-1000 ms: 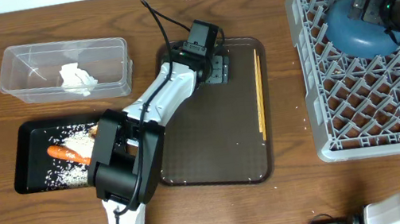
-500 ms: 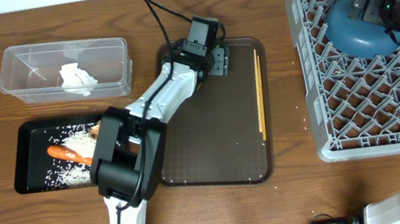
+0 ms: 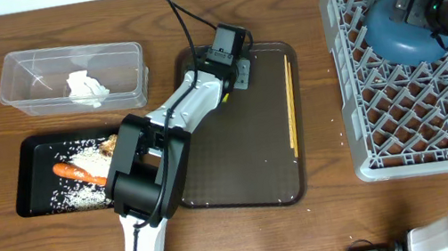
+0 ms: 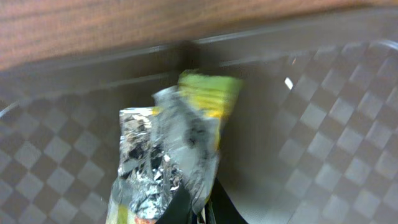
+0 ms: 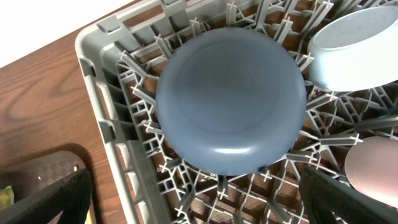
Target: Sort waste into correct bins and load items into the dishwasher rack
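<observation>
The shiny green-silver wrapper (image 4: 168, 143) fills the left wrist view, hanging over the back left corner of the dark brown serving tray (image 3: 240, 168). My left gripper (image 4: 198, 200) is shut on the wrapper's lower edge; from overhead the left gripper (image 3: 232, 59) hides it. My right gripper (image 5: 199, 205) stands open above the grey dishwasher rack (image 3: 372, 147), just over the upturned blue dish (image 5: 230, 106) in the rack's far left part. A pale bowl (image 5: 354, 43) sits beside the dish. The wooden chopsticks (image 3: 289, 102) lie on the tray's right side.
At the left, the black tray (image 3: 31, 187) holds the orange carrot (image 3: 76, 171), rice (image 3: 77, 195) and a brown lump (image 3: 107, 146). Behind it, the clear tub (image 3: 25, 67) holds the crumpled napkin (image 3: 87, 87). Bare wood separates the serving tray from the rack.
My left gripper has shut on the wrapper and shifted a little toward the tray's back edge. The right arm has stayed still.
</observation>
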Action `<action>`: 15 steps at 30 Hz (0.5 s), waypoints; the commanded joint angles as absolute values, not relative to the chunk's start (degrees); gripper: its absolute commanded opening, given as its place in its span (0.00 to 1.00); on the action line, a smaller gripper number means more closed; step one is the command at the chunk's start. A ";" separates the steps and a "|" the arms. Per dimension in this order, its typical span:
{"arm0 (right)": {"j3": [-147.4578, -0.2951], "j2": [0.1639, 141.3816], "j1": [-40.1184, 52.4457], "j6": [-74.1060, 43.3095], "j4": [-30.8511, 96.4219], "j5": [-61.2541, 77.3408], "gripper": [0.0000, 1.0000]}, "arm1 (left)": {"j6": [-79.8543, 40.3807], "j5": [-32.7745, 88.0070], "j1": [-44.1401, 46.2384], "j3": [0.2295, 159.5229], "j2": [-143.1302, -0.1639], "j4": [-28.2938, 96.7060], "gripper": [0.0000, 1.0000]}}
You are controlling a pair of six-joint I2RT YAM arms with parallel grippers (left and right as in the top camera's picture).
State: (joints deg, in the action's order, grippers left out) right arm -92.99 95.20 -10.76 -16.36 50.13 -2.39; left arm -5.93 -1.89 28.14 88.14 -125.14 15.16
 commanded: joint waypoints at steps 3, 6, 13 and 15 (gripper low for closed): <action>-92.99 94.63 -10.96 -17.12 50.22 -2.98 0.99 | -7.42 -2.87 28.14 88.40 -120.01 18.55 0.06; -92.99 94.63 -10.96 -17.12 50.22 -2.98 0.99 | -9.93 -2.87 27.51 88.40 -116.09 20.08 0.06; -92.99 94.63 -10.96 -17.12 50.22 -2.98 0.99 | -20.84 -2.85 21.85 88.40 -103.35 23.94 0.06; -92.99 94.63 -10.96 -17.12 50.22 -2.98 0.99 | -22.94 -2.87 19.00 88.40 -100.29 24.91 0.06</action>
State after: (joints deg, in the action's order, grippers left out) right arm -92.99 95.20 -10.76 -16.36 50.13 -2.42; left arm -17.15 -1.91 22.74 87.99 -104.09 23.77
